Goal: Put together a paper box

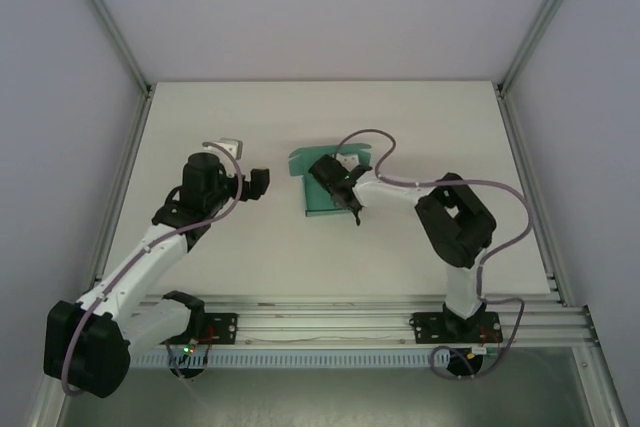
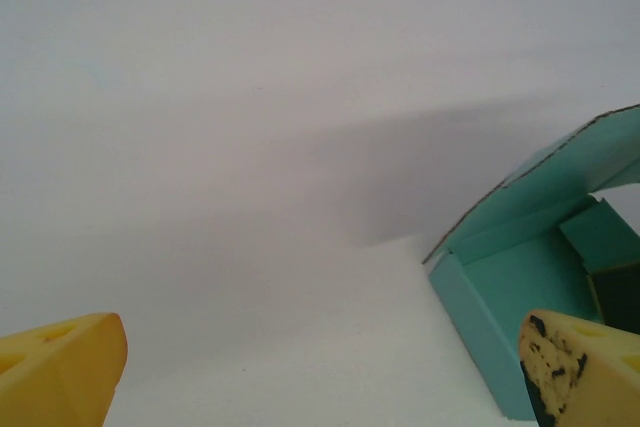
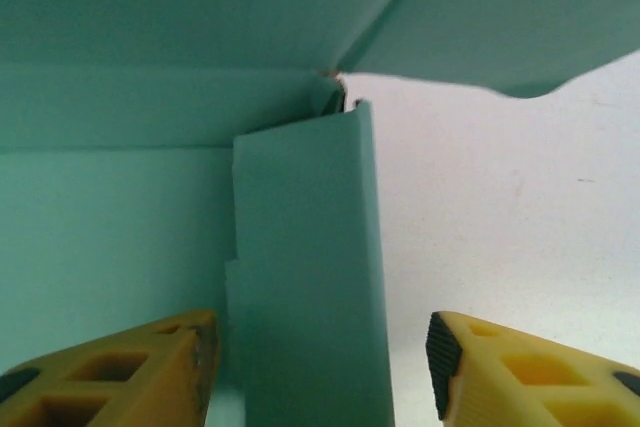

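At the bottom of the top view, the two arm bases sit on an aluminium rail (image 1: 320,319) along the near edge of the white table (image 1: 420,127). From the lower left the left arm reaches up towards the middle of the frame, and the left gripper (image 1: 262,183) hovers above bare tabletop, just left of the paper box (image 1: 312,203) and apart from it. In its wrist view its yellow fingers (image 2: 60,367) sit in the two lower corners, spread wide with nothing between them. From the lower right the right arm bends back towards the centre, and the right gripper (image 3: 318,372) hangs over the box's right side. Its jaws are parted and straddle an upright teal side wall. The left finger is just beside the card, and the right finger (image 3: 520,377) stands clear of it with white table showing in the gap. The box lies at the centre of the table as a shallow teal tray. Its lid flap is raised and curves over at the far edge. Beyond it the table runs bare to the pale back wall.
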Action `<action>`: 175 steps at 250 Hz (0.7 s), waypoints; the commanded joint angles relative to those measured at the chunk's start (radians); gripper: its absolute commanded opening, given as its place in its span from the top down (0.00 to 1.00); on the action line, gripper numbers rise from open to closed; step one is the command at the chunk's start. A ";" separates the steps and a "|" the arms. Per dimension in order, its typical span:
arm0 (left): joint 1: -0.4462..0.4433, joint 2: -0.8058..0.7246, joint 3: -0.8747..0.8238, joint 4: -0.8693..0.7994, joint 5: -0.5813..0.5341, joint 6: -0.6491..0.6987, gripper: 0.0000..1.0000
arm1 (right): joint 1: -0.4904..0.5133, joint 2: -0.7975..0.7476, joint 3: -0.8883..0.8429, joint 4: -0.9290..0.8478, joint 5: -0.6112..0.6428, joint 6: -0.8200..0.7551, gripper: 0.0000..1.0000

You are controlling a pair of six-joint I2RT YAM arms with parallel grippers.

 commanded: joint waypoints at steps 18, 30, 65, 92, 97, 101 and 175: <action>-0.009 0.050 0.055 -0.047 0.107 0.035 0.00 | 0.000 -0.185 -0.106 0.140 0.016 -0.003 0.21; -0.013 0.075 0.062 -0.047 0.115 0.042 0.00 | -0.002 -0.243 -0.159 0.198 0.004 -0.031 0.15; -0.025 0.154 0.104 -0.057 0.113 0.064 0.00 | -0.032 -0.367 -0.263 0.286 -0.095 -0.127 0.04; -0.033 0.206 0.141 -0.070 0.106 0.072 0.00 | -0.091 -0.360 -0.294 0.299 -0.264 -0.141 0.08; -0.036 0.216 0.144 -0.070 0.108 0.075 0.00 | -0.100 -0.349 -0.298 0.302 -0.302 -0.139 0.08; -0.036 0.221 0.147 -0.068 0.110 0.077 0.00 | -0.108 -0.337 -0.298 0.306 -0.327 -0.136 0.08; -0.044 0.316 0.177 -0.050 0.121 0.096 0.00 | -0.171 -0.137 -0.209 0.300 -0.394 -0.137 0.24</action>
